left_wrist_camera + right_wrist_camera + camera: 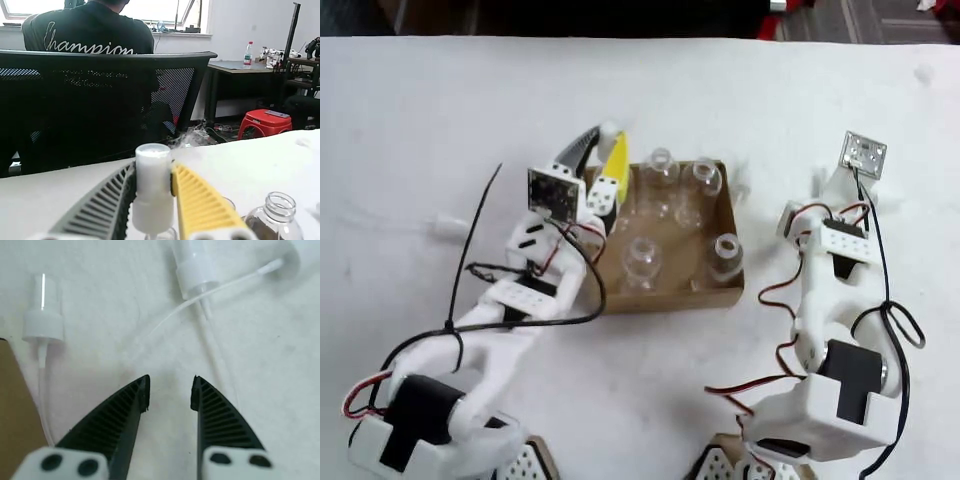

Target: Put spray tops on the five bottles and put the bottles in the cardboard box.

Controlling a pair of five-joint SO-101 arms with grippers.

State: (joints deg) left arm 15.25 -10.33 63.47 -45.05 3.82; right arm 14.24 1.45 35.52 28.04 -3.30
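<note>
My left gripper (154, 200), one finger grey and one yellow, is shut on a white spray top (152, 180). In the high view that left gripper (604, 140) hangs over the far left corner of the cardboard box (718, 296). Several clear bottles stand in the box with bare necks, among them one (643, 258) near the front and one (277, 215) close beside the held top. My right gripper (169, 392) is open just above the table. Three loose spray tops, one (43, 315) near the box edge (12, 405) and two (196, 270) farther off, lie ahead of it with their tubes trailing.
The right arm (840, 245) stands to the right of the box, with its wires looping beside it. White table stretches around the box. Beyond the table's far edge stands a black mesh chair (100, 100) with a person seated in it.
</note>
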